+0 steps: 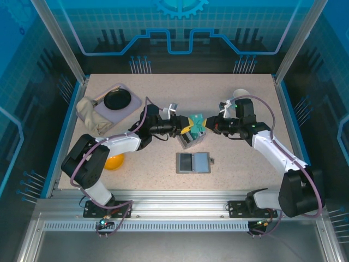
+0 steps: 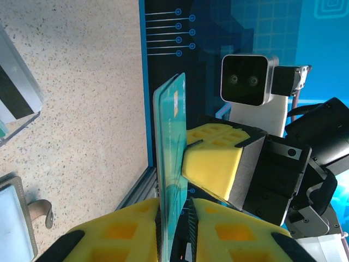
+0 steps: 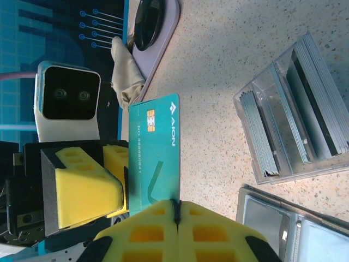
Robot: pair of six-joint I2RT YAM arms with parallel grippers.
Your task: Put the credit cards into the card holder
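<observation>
A teal credit card [image 3: 155,147] is held in the air just beyond the open card holder [image 1: 202,162], between the two claws. The right gripper [image 3: 175,206] is clamped tight on one edge. The left gripper [image 2: 174,204] meets the card from the other side. Its pads stand close on either face, though whether they pinch it cannot be told. A clear slotted box [image 3: 294,120] sits just beyond the card holder.

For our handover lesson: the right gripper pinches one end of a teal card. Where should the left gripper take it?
Pinch the teal card across its flat faces at a free edge, approaching opposite the right gripper: it's thin, held off the table.
</observation>
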